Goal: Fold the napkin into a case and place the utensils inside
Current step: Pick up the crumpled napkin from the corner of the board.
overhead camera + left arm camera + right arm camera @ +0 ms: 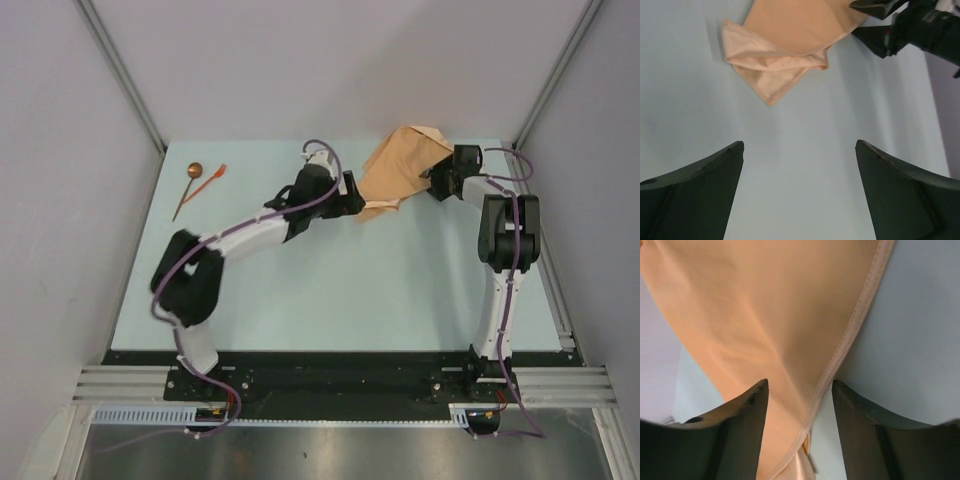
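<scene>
The tan-orange napkin [400,170] lies loosely crumpled at the back right of the table, with a folded corner pointing toward the front [771,82]. My right gripper [432,180] is at the napkin's right edge, its jaws apart with the hemmed edge [840,365] running between them. My left gripper [358,195] is open and empty just left of the napkin, over bare table [800,145]. The spoon [190,185] and the orange-red fork-like piece [210,182] lie at the back left, far from both grippers. No folded case shows.
The pale blue table [330,280] is walled by grey panels on the left, back and right. The napkin's far corner rides up against the back panel. The right gripper shows in the left wrist view [920,25].
</scene>
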